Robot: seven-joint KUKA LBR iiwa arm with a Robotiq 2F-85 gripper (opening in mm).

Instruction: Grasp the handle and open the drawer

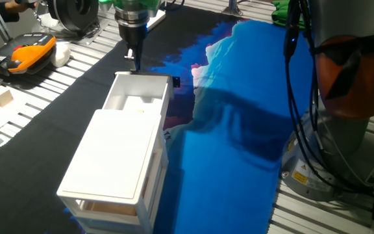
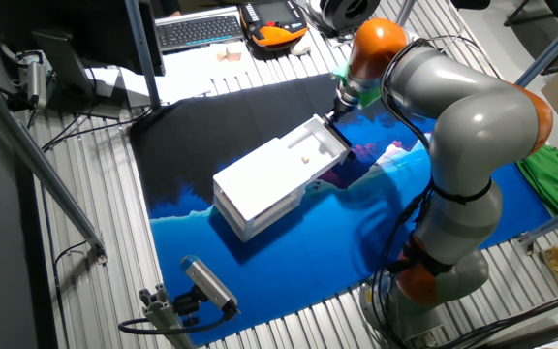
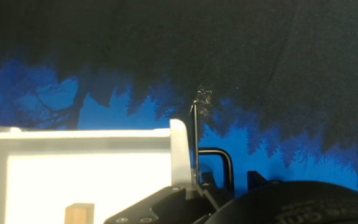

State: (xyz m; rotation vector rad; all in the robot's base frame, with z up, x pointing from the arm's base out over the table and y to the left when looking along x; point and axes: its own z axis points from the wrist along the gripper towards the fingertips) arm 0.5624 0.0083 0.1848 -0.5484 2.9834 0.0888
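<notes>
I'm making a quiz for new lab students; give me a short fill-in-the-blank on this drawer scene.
1. The shallow white plastic drawer of the boxy unit is pulled ____.
2. The cloth under the unit is black and ____.
3. The two-finger gripper hangs at the drawer's front end, beside the thin dark handle, below the ____ part of the hand.
4. Inside the drawer lies a small ____ block.

Missing words: open; blue; green; wooden

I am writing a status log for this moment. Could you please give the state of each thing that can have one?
drawer: pulled out of the unit, open on top
handle: on the drawer's front, beside the tool
tool: at the drawer's front edge; open or shut cannot be told
lower compartments: pushed in
</notes>
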